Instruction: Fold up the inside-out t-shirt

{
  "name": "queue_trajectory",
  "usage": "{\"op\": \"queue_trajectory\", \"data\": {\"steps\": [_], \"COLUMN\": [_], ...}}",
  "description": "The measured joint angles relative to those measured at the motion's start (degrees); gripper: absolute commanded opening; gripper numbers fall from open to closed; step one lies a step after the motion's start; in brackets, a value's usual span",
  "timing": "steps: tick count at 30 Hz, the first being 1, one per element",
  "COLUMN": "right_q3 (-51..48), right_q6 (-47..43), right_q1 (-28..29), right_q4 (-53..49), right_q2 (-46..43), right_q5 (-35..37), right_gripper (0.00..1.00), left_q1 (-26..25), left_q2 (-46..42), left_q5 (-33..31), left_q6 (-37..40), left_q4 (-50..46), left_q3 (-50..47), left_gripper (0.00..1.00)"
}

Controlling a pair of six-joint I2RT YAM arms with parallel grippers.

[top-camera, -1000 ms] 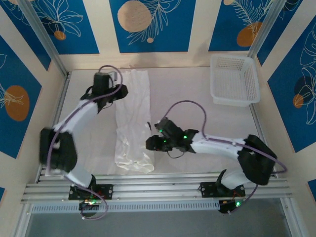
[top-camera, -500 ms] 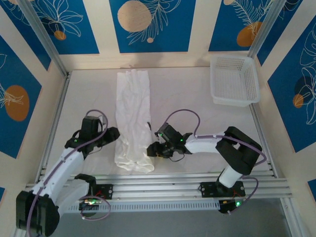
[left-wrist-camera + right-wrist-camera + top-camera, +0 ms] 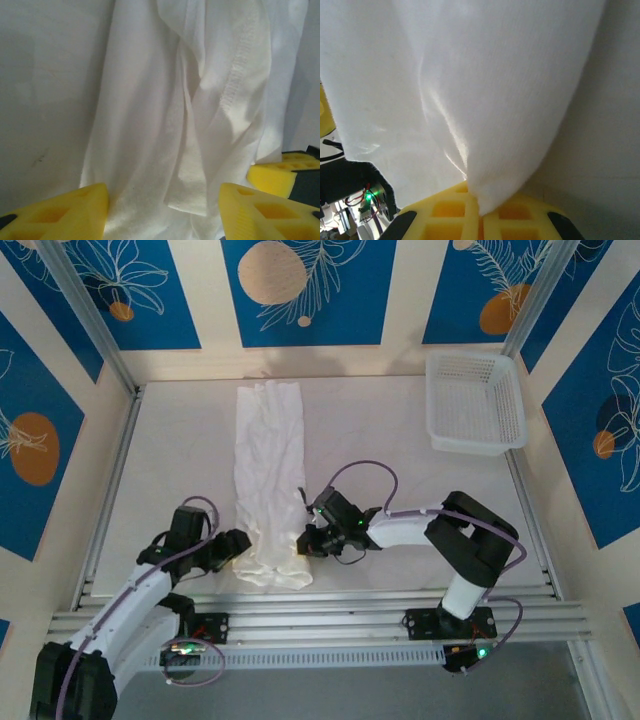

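Pinching the near right corner of the thin white cloth t-shirt (image 3: pixel 270 465): the right gripper (image 3: pixel 303 543) is closed. In its wrist view, a fold of the fabric (image 3: pixel 470 90) runs down into the seam between the yellow foam pads (image 3: pixel 445 215).

The left gripper (image 3: pixel 238 546) is at the near left corner, jaws parted, nothing clamped. The left wrist view has the shirt's near edge lying between the two yellow fingers (image 3: pixel 70 212); can't tell if they touch it.

The shirt lies as a long narrow wrinkled strip, running from the far edge of the pale table (image 3: pixel 400 430) toward the arm bases, left of centre. A small dark mark (image 3: pixel 302 493) sits at its right edge, just beyond the right gripper. The white plastic mesh basket (image 3: pixel 476 405) is in the far right corner, well apart from the shirt.
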Motion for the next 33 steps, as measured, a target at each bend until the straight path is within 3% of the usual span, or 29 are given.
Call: {"op": "queue_trajectory", "data": {"steps": [4,10,13,17,22,26,30,33], "right_q3": [0.02,0.02,0.02,0.0,0.02,-0.52,-3.26,-4.61], "right_q6": [0.24,0.44,0.46,0.48,0.87,1.6,2.4,2.67], "right_q1": [0.0,0.0,0.0,0.0,0.0,-0.02,0.02,0.92], "right_q4": [-0.15,-0.46,-0.74,-0.92,-1.77,-2.45,-3.82,-6.34], "right_q2": [-0.46,-0.46,-0.46,-0.52,-0.57,-1.51,-6.38,-11.41], "right_q5": [0.02,0.0,0.02,0.02,0.13,0.52,1.49,2.27], "right_gripper": [0.05,0.05,0.04,0.04,0.01,0.0,0.0,0.0], "left_q1": [-0.52,-2.1,-4.0,-5.7,-6.38,-6.93,-8.55,-13.46], "left_q2": [0.66,2.4,2.95,4.37,7.89,6.86,3.23,-0.28], "left_q5": [1.49,2.99,3.52,3.08,1.88,0.87,-0.52,-2.14], "left_q6": [-1.68,-3.02,-3.13,-2.78,-1.79,-1.05,-1.31,-4.0], "left_q4": [2.14,5.97,7.78,8.83,8.81,6.95,2.69,-0.28], "left_q3": [-1.4,-1.73,-1.75,-1.75,-1.75,-1.7,-1.18,-1.18], "left_gripper": [0.61,0.73,0.73,0.6,0.22,0.03,0.0,0.0]}}
